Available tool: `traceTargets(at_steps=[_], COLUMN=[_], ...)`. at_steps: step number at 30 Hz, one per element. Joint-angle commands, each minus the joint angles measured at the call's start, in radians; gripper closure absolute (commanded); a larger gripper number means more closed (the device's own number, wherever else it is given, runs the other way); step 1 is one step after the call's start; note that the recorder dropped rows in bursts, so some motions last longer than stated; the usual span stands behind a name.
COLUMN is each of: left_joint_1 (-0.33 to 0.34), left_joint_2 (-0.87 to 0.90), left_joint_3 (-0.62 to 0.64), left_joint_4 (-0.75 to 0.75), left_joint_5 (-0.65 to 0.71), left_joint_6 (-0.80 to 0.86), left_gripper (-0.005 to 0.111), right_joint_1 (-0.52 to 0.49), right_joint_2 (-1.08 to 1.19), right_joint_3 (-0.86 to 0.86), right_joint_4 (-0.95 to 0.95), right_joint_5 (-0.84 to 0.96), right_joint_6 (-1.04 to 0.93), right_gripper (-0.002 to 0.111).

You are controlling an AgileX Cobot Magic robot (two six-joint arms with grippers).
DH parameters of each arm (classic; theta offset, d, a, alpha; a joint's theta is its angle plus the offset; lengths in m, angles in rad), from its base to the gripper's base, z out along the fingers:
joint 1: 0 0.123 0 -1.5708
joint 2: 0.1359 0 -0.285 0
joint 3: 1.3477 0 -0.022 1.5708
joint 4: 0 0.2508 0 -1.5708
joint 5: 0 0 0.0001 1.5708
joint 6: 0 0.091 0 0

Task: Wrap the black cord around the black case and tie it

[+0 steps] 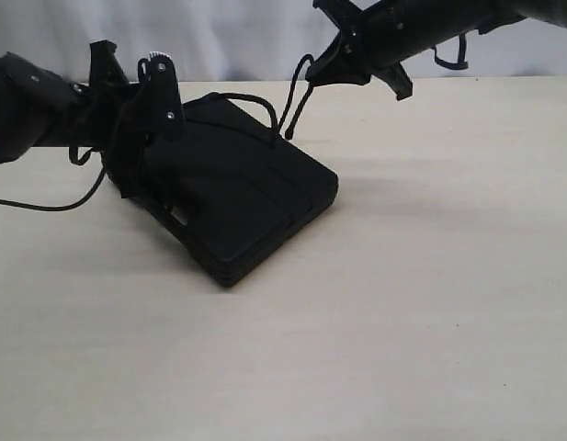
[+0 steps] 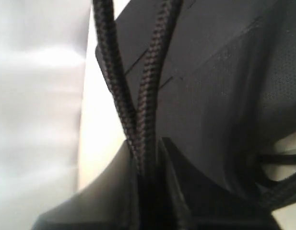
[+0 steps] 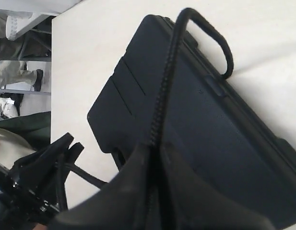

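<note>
Between the fingers of my left gripper [image 2: 147, 187], two strands of the black cord [image 2: 148, 96] lie pinched side by side. The fingers are closed down to the thickness of the rope and hold nothing else. Just past those fingertips the strands part a little and run up against the moulded lid of the black case [image 3: 210, 134], which sits right beside this gripper, close enough to fill most of what lies beyond it.

My right gripper [image 3: 155, 191] is clamped fully shut on a single strand of the same cord. From its fingertips the strand rises through the air above the case, where it arches over in a loop and hangs down near the case's edge. This gripper hangs above the case, apart from it. Farther out, the case rests on the pale table [image 1: 402, 322], and my left gripper shows beyond its other end.

As I judge it, the wrap is only begun. The cord lies over the lid and I hold it at both ends, but I cannot tell whether it passes underneath. I see no crossing or knot, so the tightening and the tie are left to do.
</note>
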Motion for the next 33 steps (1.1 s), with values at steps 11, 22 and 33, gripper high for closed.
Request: traceTargets(at_steps=[11, 22, 33], left_joint_1=[-0.106, -0.106, -0.106], left_joint_2=[0.004, 0.004, 0.004], left_joint_3=[0.000, 0.000, 0.000], left_joint_4=[0.126, 0.152, 0.150], left_joint_5=[-0.163, -0.163, -0.177], left_joint_6=[0.006, 0.006, -0.018], left_gripper=[0.107, 0.107, 0.107], right_joint_1=[0.042, 0.045, 0.129], right_joint_2=[-0.002, 0.023, 0.038], right_joint_3=[-0.004, -0.004, -0.004], right_joint_4=[0.049, 0.090, 0.035], right_joint_5=[-0.094, -0.025, 0.110], right_joint_6=[0.002, 0.000, -0.078], right_gripper=[0.104, 0.104, 0.103])
